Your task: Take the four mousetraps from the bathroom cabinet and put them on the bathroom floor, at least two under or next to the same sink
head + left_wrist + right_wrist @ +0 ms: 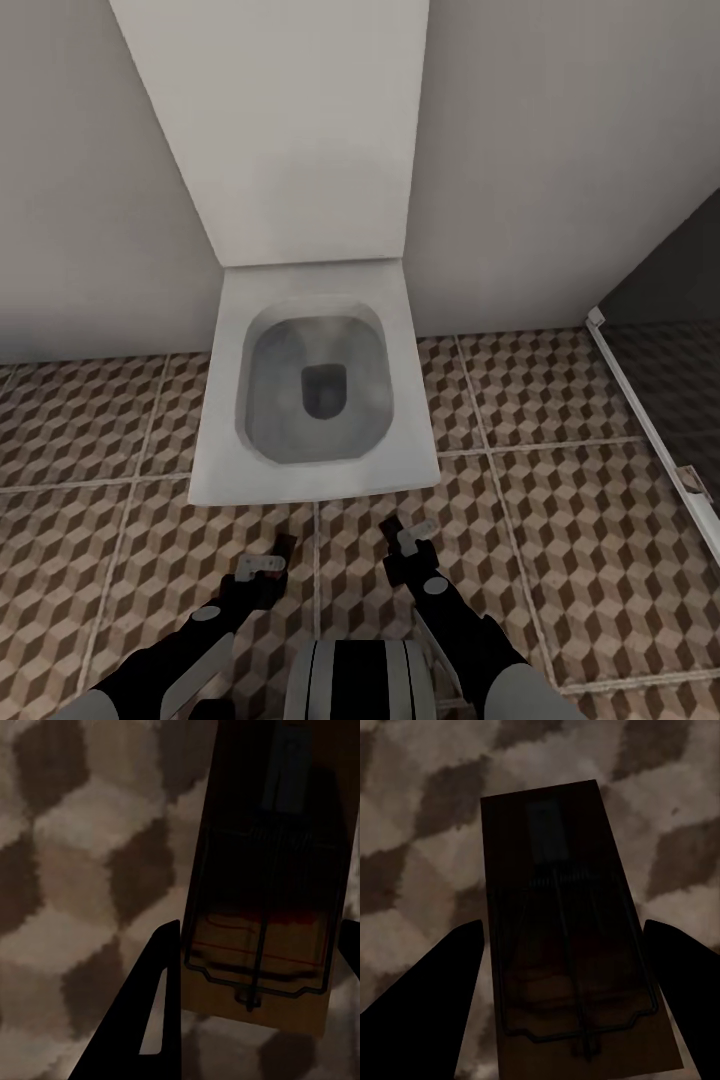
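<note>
Here, in front of the toilet (315,400), we hold one mousetrap (262,915) in the left gripper (268,560) and another mousetrap (574,937) in the right gripper (405,535); dropped here, they miss the sink.

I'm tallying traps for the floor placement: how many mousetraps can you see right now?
2. One mousetrap sits between the left pincer fingers; the other mousetrap between the right pincer fingers, both above the tiled bathroom floor. Others may be out of sight.
</note>
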Controlling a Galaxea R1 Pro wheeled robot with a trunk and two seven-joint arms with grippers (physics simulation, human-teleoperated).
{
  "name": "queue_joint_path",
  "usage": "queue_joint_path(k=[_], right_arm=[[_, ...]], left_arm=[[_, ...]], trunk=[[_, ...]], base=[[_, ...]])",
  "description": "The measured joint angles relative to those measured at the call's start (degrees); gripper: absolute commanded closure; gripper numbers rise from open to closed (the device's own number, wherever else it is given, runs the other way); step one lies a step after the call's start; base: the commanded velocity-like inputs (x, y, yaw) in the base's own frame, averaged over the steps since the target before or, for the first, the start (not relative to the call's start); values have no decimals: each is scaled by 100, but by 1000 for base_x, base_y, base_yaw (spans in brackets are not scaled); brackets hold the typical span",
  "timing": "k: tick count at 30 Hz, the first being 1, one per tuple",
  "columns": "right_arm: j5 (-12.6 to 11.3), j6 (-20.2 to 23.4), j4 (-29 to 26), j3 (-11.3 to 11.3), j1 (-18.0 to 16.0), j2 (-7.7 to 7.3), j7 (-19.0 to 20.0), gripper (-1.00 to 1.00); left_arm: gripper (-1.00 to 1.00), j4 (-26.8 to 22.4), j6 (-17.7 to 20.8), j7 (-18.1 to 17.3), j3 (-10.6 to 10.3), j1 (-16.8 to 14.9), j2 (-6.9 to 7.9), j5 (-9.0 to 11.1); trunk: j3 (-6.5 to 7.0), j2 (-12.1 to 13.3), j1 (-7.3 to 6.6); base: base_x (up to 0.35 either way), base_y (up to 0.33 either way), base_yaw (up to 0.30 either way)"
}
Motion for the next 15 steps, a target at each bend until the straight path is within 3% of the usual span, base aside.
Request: queue_joint_path(k=[15], right_arm=[[2,0,0,0,0,-8,17,100]], left_arm=[[100,-3,0,0,-1,0,0,0]], trunk=[[0,0,0]], base=[[0,0,0]])
